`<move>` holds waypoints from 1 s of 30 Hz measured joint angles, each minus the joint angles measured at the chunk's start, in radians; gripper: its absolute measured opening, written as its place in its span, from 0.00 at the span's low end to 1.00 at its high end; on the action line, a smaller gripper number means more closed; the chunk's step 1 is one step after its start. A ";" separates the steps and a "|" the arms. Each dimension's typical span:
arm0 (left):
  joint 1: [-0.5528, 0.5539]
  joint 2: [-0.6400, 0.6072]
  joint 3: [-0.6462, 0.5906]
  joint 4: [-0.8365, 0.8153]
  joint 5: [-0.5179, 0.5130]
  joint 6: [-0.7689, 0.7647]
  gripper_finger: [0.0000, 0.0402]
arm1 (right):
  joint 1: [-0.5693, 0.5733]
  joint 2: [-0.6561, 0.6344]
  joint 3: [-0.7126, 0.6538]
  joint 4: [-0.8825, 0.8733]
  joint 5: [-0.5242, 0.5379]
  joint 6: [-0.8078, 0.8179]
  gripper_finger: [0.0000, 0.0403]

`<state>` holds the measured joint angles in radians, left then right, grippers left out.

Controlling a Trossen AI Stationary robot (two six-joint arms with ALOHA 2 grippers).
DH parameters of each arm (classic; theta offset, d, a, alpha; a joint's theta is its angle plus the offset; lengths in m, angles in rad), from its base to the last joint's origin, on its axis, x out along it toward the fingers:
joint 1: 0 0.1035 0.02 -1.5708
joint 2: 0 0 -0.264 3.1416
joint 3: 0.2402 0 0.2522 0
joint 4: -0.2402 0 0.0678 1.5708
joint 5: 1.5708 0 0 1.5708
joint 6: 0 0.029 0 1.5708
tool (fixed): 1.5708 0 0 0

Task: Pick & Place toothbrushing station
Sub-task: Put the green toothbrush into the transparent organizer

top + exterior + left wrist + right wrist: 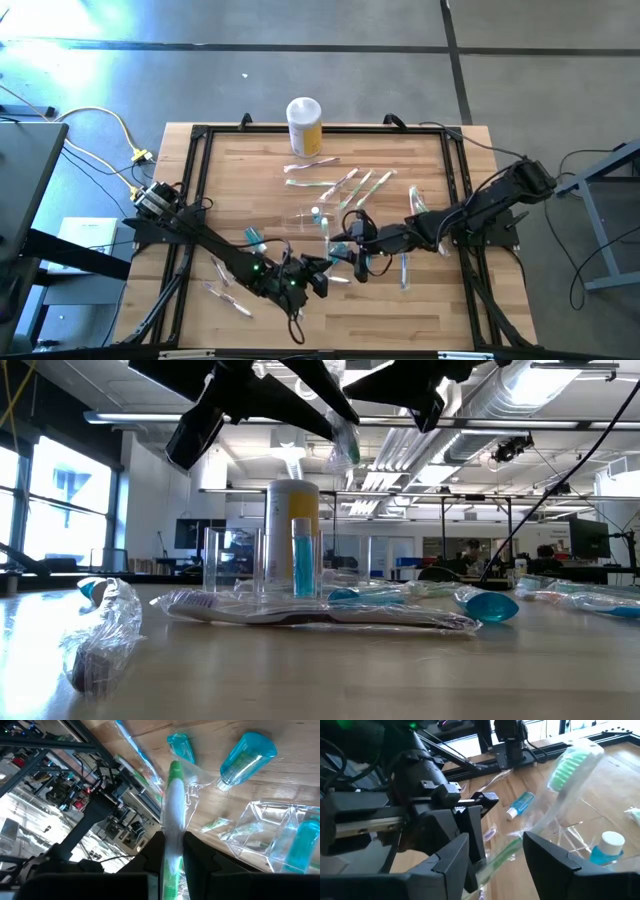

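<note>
Mid-table: clear toothbrush station [305, 216], blue tube standing inside | Left gripper [172, 851] clenched on wrapped green toothbrush [174, 795], near the station | Right gripper [495, 851] released, straddling that brush | Station likely light, stiff, slippery; best gripped across a thin wall

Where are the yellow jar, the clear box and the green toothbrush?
Yellow jar [305, 132]: high view, on its yellow side.
Clear box [270, 832]: left wrist view, on its see-through wall.
Green toothbrush [570, 766]: right wrist view, on its wrapped green bristle head.
</note>
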<state>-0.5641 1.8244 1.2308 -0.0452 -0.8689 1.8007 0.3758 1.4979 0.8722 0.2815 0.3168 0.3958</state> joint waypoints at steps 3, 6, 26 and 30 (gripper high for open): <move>0.000 0.000 0.000 0.000 -0.005 -0.019 0.09 | 0.015 0.000 0.000 -0.004 0.001 0.001 0.45; 0.001 0.000 0.000 0.000 -0.017 -0.025 0.09 | 0.018 0.000 0.000 -0.013 -0.005 0.002 0.45; 0.001 0.000 0.000 -0.001 0.023 0.001 0.09 | -0.109 0.000 0.000 0.028 -0.007 -0.058 0.40; 0.001 0.000 0.000 -0.002 0.024 0.001 0.09 | -0.109 0.000 0.000 0.017 -0.014 -0.087 0.25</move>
<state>-0.5629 1.8244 1.2312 -0.0473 -0.8448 1.8015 0.2665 1.4982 0.8719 0.2982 0.3031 0.3091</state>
